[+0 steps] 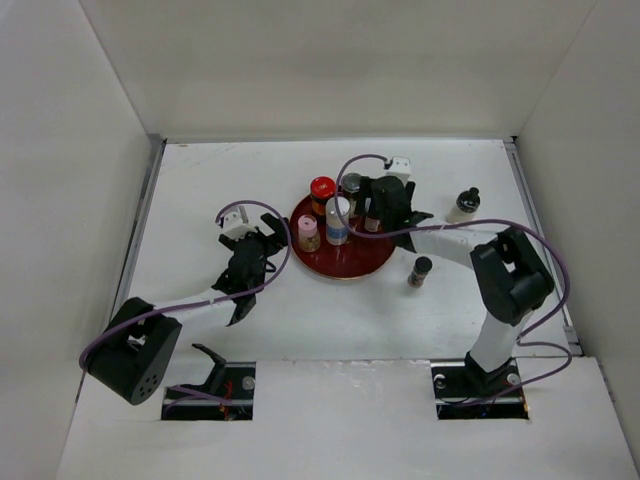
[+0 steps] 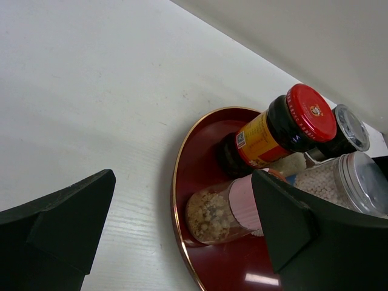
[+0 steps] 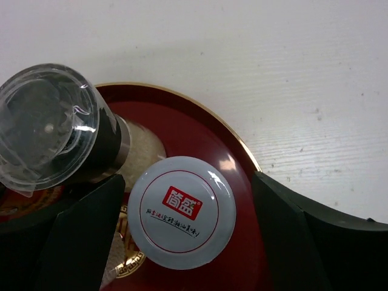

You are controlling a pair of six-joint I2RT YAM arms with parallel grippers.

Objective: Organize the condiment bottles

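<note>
The dark-red tray [image 1: 352, 262] holds several condiment bottles: a red-capped bottle [image 1: 322, 190], a pink-capped jar [image 1: 308, 232], a pale-capped bottle with a blue label [image 1: 338, 220] and a silver-capped one [image 1: 352, 184]. My right gripper [image 1: 378, 212] is open over the tray's far right. Its fingers straddle a jar with a grey-white printed cap [image 3: 180, 211], with a gap on each side. A clear-topped grinder [image 3: 48, 124] stands beside it. My left gripper [image 1: 262, 245] is open and empty left of the tray. In the left wrist view it faces the pink-capped jar [image 2: 224, 209] and the red-capped bottle [image 2: 291, 124].
A black-capped shaker [image 1: 420, 271] stands on the table just right of the tray. A clear bottle with a dark top [image 1: 463, 205] stands further right, near the right wall. White walls enclose the table on three sides.
</note>
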